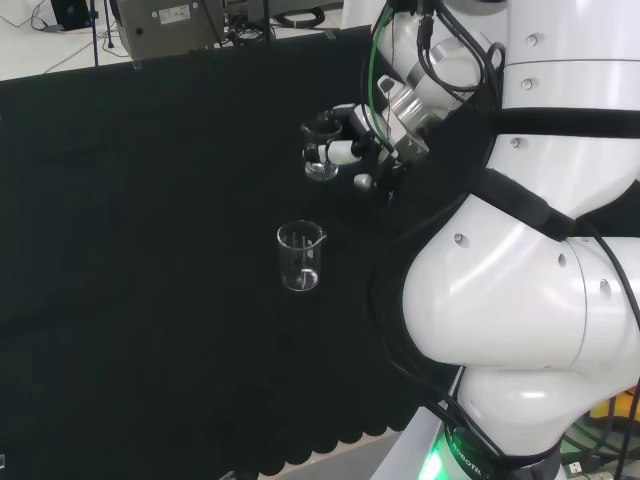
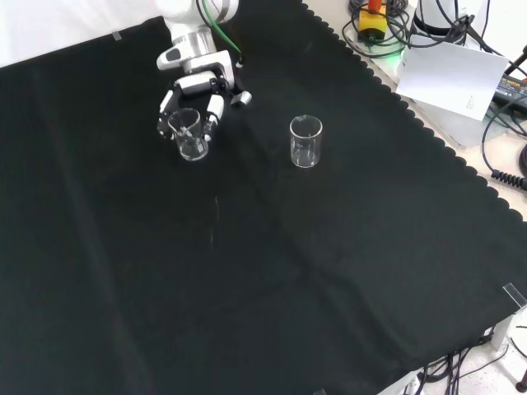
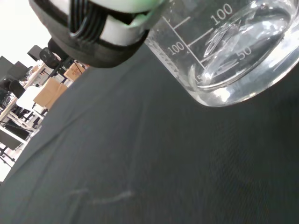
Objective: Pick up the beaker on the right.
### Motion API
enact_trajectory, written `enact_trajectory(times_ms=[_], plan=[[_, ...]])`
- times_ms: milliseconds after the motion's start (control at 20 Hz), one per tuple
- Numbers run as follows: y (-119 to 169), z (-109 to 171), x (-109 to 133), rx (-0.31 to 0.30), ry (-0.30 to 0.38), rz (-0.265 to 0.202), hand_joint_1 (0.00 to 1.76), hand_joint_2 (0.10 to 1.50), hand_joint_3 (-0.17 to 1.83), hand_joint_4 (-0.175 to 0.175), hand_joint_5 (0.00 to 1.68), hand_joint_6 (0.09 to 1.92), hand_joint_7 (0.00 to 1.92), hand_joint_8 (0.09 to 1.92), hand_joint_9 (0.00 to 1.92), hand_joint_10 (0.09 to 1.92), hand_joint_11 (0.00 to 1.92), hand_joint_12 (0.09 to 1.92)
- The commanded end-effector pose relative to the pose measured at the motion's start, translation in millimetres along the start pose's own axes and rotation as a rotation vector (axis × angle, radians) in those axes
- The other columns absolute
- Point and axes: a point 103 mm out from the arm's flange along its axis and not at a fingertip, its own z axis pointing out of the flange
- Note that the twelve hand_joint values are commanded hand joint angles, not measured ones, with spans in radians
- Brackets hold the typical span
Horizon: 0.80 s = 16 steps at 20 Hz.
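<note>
A: Head view first, biggest thing down. The white arm (image 1: 520, 260) takes up the 3 o'clock side, over the black cloth (image 1: 150, 300) that covers the bench. From its wrist the hand (image 1: 352, 142) reaches toward 9 o'clock and has a clear glass beaker (image 1: 320, 150) in it.

B: Closed on it, or only touching?

A: Closed, as far as I can judge. In the front view the hand (image 2: 198, 95) sits near 11 o'clock, and its fingers (image 2: 216, 107) curl round the held beaker (image 2: 188, 134) from both sides. The wrist view shows that beaker's (image 3: 224, 51) graduated wall and thick base close up, with a dark and white part of the hand (image 3: 88, 32) against its upper wall.

B: Is it off the cloth?

A: The wrist view shows the base tilted, with cloth (image 3: 140, 163) visible beneath and beyond it, so I would say lifted, though not high. I cannot tell the clearance.

B: And the other one?

A: A second beaker (image 1: 300, 256) stands upright and untouched, at 6 o'clock from the hand in the head view. In the front view this second beaker (image 2: 305, 141) is at 3 o'clock of the held one, well apart.

B: So what remains?

A: The grasp looks done. I'd say what is left is raising it clear and keeping it steady.
</note>
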Motion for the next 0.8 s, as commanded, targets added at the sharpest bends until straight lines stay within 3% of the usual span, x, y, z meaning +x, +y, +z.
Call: enact_trajectory(times_ms=[50,150,250,350,550,800], plan=[[0,-62,32,-0.036,-0.138,-0.099,1.30,1.02,-0.17,-0.001,1.39,0.26,1.58,0.09,1.64,0.09,1.39,0.67],[-6,-76,41,-0.016,-0.166,-0.110,1.30,1.02,-0.17,-0.021,1.43,0.16,1.60,0.09,1.67,0.09,1.41,0.66],[-16,-88,50,0.012,-0.200,-0.119,1.31,1.02,-0.17,-0.123,1.48,0.09,1.58,0.09,1.70,0.09,1.43,0.64],[-29,-98,58,0.028,-0.225,-0.124,1.32,1.02,-0.17,-0.163,1.49,0.09,1.57,0.09,1.71,0.09,1.44,0.64],[-57,-115,71,0.055,-0.245,-0.111,1.32,1.02,-0.17,-0.175,1.50,0.09,1.56,0.09,1.72,0.09,1.45,0.64],[-94,-121,91,0.103,-0.291,-0.149,1.32,1.02,-0.17,-0.175,1.50,0.09,1.56,0.09,1.73,0.09,1.46,0.63]])
